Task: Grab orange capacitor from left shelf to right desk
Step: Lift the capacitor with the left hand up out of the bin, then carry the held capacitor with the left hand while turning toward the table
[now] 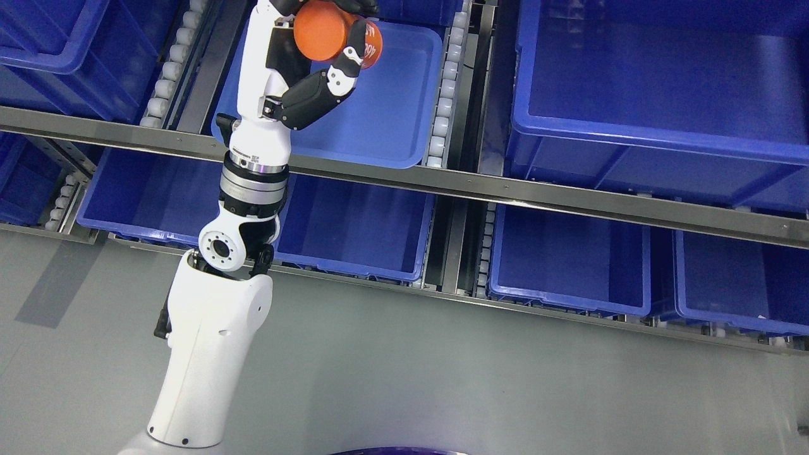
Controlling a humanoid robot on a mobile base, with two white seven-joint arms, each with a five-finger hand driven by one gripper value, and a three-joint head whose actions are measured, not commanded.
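The orange capacitor [328, 31], a short orange cylinder with print on its side, is at the top of the head view, gripped in my left hand [325, 38]. Black and white fingers [344, 63] curl around it from below and above. The hand holds it just over the shallow blue tray [385, 120] on the upper shelf level. My left arm rises from the lower left, white forearm first. The top of the hand is cut off by the picture's edge.
A steel shelf rail [505, 193] runs across under the tray. Deep blue bins [657, 114] stand on the upper right, and more blue bins [562, 265] sit on the lower level. White rollers [442, 95] line the tray's lanes. Grey floor [442, 379] lies below.
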